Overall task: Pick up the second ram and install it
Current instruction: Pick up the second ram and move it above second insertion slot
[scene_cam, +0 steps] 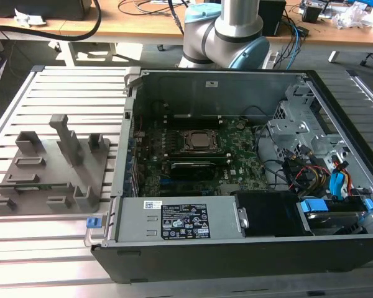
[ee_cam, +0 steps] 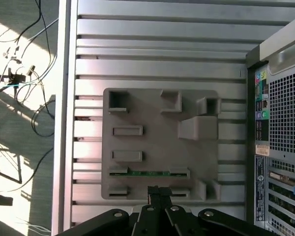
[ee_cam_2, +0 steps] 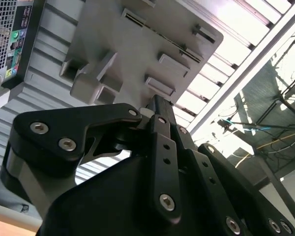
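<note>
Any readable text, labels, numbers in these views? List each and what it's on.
None legible.
Black label on power supply: too small.
White sticker beside it: blurred.
Rear-wall sticker inside case: blurred.
Back-panel label, first wrist view: too small.

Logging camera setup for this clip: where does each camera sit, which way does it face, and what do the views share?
Exterior view: off the arm, high, looking down into the open case; tray on the exterior view's left, arm beyond the case.
First wrist view: on the arm, looking straight down on the tray and its ram; shut gripper shows.
Second wrist view: on the arm, looking slantwise past the gripper to the tray.
Shared: all three show tray and case.
</note>
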Controlling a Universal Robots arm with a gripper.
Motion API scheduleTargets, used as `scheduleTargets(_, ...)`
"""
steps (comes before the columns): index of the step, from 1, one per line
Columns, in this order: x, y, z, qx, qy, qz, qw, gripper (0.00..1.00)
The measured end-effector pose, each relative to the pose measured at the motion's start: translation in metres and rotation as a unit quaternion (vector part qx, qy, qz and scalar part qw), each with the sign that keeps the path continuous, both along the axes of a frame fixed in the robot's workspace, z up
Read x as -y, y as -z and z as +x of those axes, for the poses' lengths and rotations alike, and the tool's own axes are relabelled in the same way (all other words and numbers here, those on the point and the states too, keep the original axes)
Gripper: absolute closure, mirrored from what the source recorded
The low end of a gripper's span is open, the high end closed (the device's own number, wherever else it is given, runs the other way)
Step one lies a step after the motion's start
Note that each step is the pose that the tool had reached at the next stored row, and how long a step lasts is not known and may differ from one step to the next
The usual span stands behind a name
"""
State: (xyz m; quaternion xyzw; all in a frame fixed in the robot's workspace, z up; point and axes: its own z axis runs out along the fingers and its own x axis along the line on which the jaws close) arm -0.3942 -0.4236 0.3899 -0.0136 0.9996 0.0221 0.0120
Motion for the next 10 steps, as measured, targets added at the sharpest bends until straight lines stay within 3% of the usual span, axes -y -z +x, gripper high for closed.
scheduleTargets(10,0.0000,0.0000,0.0000,0.0000,-0.056,0.0000,0.9984,0.89)
